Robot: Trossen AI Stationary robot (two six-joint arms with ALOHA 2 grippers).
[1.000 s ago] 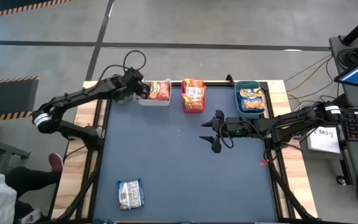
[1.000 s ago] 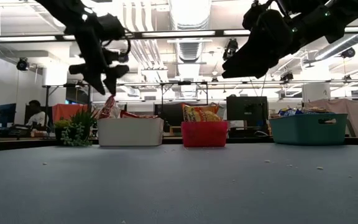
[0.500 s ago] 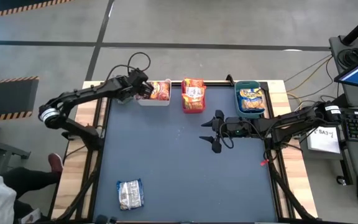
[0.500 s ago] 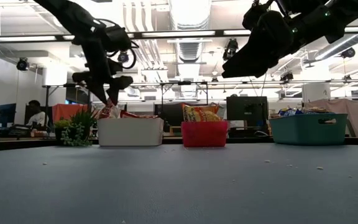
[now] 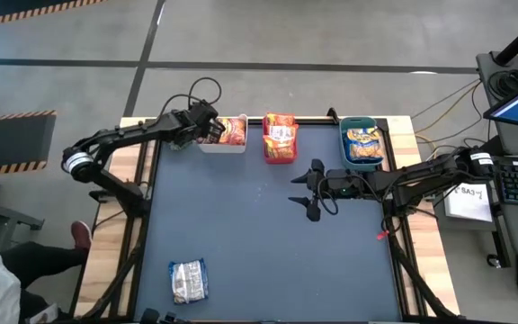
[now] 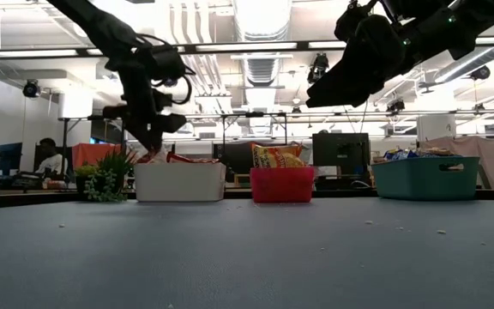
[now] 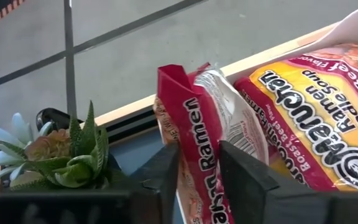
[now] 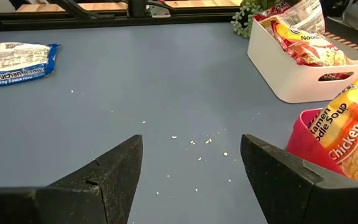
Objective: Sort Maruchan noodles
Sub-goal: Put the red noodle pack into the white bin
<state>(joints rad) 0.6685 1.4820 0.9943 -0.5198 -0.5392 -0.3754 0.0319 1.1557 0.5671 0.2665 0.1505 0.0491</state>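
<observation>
My left gripper (image 5: 212, 130) is at the left end of the white bin (image 5: 227, 147), shut on a red-and-silver noodle packet (image 7: 219, 106) that stands on edge there beside a red-and-yellow packet (image 7: 316, 118). Orange packets fill the pink bin (image 5: 280, 158). A blue-yellow packet lies in the teal bin (image 5: 363, 163). One blue-and-white packet (image 5: 188, 280) lies flat on the mat near the front left. My right gripper (image 5: 311, 191) hovers open above the mat's right half, with nothing between its fingers. My left gripper pinches the upright packet's red crimped edge (image 7: 194, 134) between its two fingers, one finger (image 7: 166, 171) on each flat face. The fingers slant down from the table's left. The packet stands tilted, its lower part in the white bin.
A small green plant (image 7: 73, 155) stands just left of the white bin, close to my left fingers. The three bins line the mat's far edge. Crumbs dot the dark mat (image 8: 191, 140), which lies bare between the bins and the front packet.
My left gripper has sunk toward the white bin and moved a little farther over its left end, down onto the upright packet. My right arm has kept still.
</observation>
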